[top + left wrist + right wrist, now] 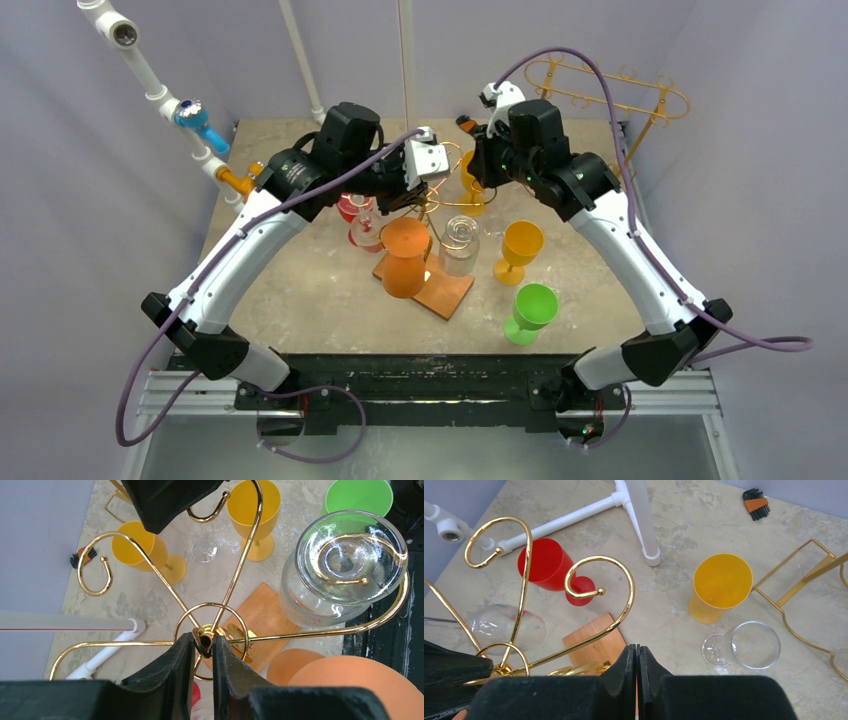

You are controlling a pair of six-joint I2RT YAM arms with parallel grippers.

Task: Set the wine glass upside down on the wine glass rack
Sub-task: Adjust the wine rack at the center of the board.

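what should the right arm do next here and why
Probably open the right gripper and lower it toward the clear wine glass: its jaws are shut and empty, the glass sits free on the table, and the left gripper pinches the rack.

rack (448, 292) held above table (320, 290), centre | glass (459, 240) upside down on rack | goblets (522, 243) right

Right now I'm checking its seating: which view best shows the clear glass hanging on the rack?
Left wrist: the clear glass looms close, foot in the rack's curl. Top external shows it small; right wrist doesn't.
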